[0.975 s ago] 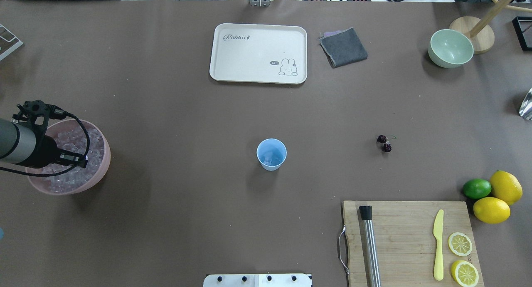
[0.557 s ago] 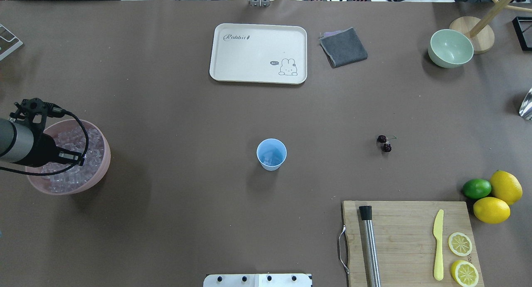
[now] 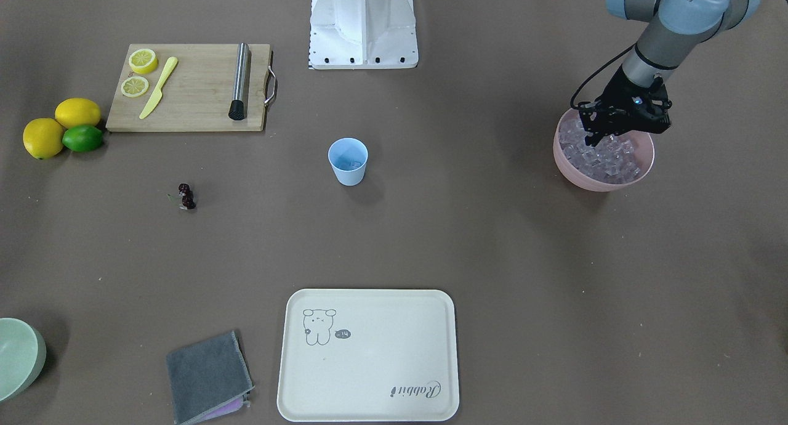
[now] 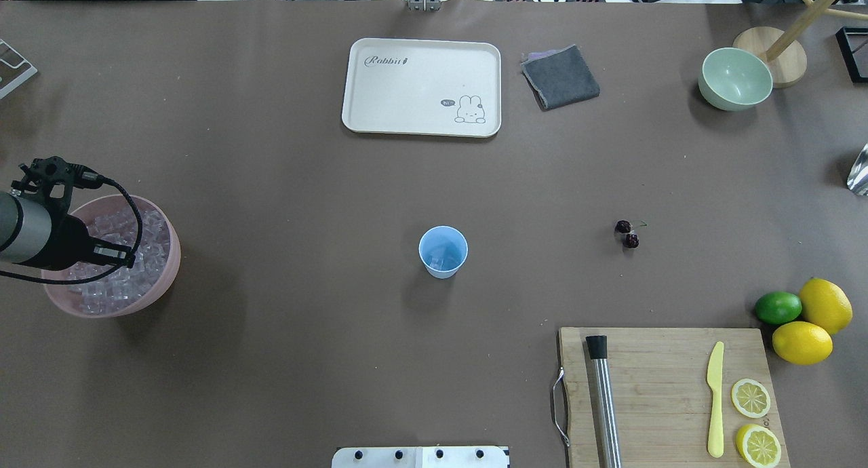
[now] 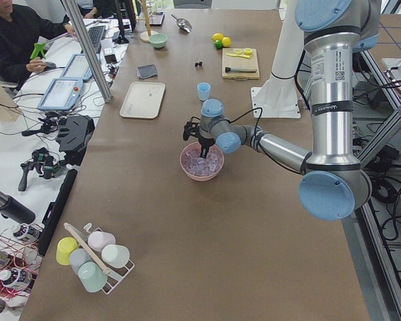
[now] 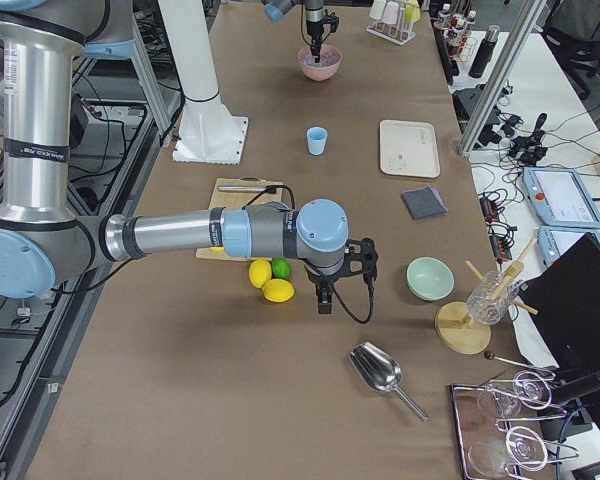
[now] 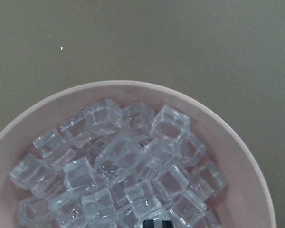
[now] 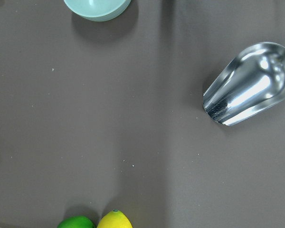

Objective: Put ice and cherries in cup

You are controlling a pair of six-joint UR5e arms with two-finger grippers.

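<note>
Exterior right view shows you the right end effector (image 6: 323,298) nearest, beside the lemons (image 6: 278,291). Cherries (image 4: 627,233) and cup (image 6: 317,141) sit farther along the worktop (image 4: 271,183). Farthest, the left end effector (image 3: 592,137) dips into the pink bowl's (image 3: 640,172) ice (image 7: 128,152). You cannot tell the left one's grip.

1. A cream rectangular rabbit-print tray (image 4: 420,81) lies at my twelve o'clock, with a folded grey cloth (image 4: 560,76) beside it.
2. A pale green bowl (image 4: 736,79) sits at two.
3. A wooden cutting board (image 4: 664,380) at five bears a steel muddler (image 4: 603,400) and a yellow plastic knife (image 4: 715,400).
</note>
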